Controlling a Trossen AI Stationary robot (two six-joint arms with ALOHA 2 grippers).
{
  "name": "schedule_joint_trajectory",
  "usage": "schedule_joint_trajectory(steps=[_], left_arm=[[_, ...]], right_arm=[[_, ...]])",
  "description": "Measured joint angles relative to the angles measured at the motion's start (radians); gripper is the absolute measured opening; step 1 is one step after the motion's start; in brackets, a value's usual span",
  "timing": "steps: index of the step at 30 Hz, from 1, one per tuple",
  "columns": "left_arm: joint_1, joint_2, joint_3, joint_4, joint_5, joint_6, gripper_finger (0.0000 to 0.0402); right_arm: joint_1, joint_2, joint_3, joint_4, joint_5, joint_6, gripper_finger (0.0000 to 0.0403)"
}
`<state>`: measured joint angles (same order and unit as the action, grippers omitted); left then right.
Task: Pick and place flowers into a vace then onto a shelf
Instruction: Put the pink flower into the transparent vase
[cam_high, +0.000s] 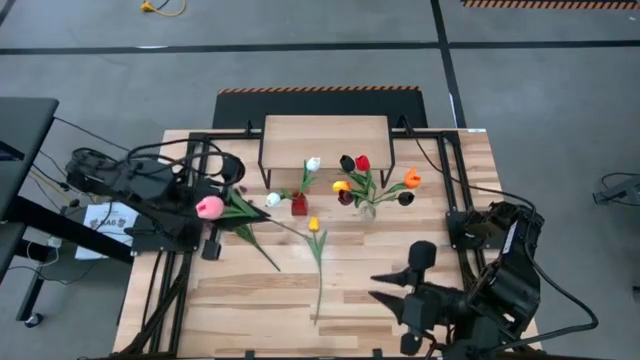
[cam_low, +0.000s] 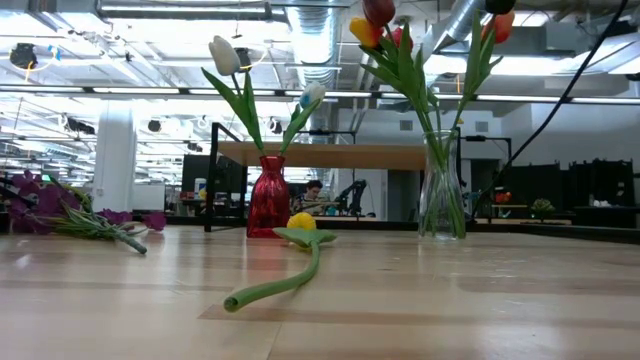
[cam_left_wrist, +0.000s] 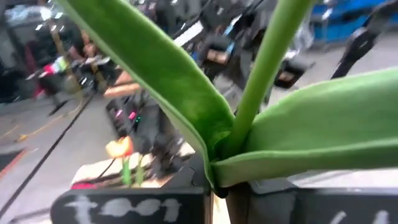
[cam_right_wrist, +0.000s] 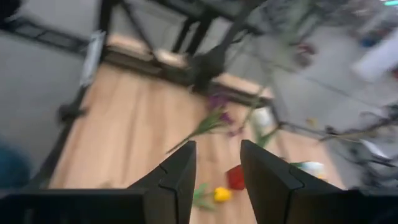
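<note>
My left gripper (cam_high: 212, 222) hovers over the table's left side, shut on a pink tulip (cam_high: 210, 207) with broad green leaves (cam_left_wrist: 186, 93). My right gripper (cam_high: 378, 286) hangs open above the near right of the table, with nothing between its fingers (cam_right_wrist: 217, 162). A yellow tulip (cam_high: 314, 226) lies flat on the table, its stem (cam_low: 290, 283) running toward the near edge. A red vase (cam_low: 268, 205) holds white tulips. A clear glass vase (cam_low: 441, 190) holds several tulips. The shelf (cam_high: 325, 140) stands at the far edge. My left gripper pinches the pink tulip's stem (cam_left_wrist: 231, 152) between its two fingers, right where the leaves branch off. The fingers come level from the table's left and lie across the stem. The tulip is lifted clear, leaning to the left, with its bloom above the fingers.
A bunch of purple blossoms (cam_low: 55, 212) lies on the table's left part, its stem (cam_high: 268, 258) pointing toward the near middle. Black frame bars (cam_high: 165, 290) run along the table's left and right sides. Bare planks (cam_high: 250, 310) lie at the near left.
</note>
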<state>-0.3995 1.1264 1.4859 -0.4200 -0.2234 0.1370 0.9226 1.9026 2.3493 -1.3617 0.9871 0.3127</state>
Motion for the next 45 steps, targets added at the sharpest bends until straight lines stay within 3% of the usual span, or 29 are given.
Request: schedule_joint_trajectory(steps=[6, 11, 14, 25, 36, 45], left_arm=[[0.042, -0.029, -0.126, 0.203, 0.19, -0.012, 0.0], [0.134, 0.018, -0.146, 0.258, 0.265, -0.033, 0.0], [0.226, 0.063, -0.123, 0.269, 0.37, -0.066, 0.0], [0.594, 0.343, 0.129, 0.241, 0.773, -0.207, 0.0], [0.73, 0.636, 0.482, 0.025, 0.883, -0.141, 0.0], [0.797, 0.75, 0.565, -0.038, 0.928, -0.101, 0.0]], right_arm=[[0.0, 0.001, 0.0, -0.002, -0.245, -0.055, 0.0118], [0.006, 0.001, 0.0, -0.035, -0.254, -0.051, 0.0118], [0.008, 0.0, 0.0, -0.078, -0.256, -0.051, 0.0118], [0.006, -0.001, 0.0, -0.21, -0.254, -0.05, 0.0118], [0.009, -0.039, 0.0, -0.21, -0.26, -0.006, 0.0118], [0.014, -0.042, 0.0, -0.209, -0.267, -0.006, 0.0118]])
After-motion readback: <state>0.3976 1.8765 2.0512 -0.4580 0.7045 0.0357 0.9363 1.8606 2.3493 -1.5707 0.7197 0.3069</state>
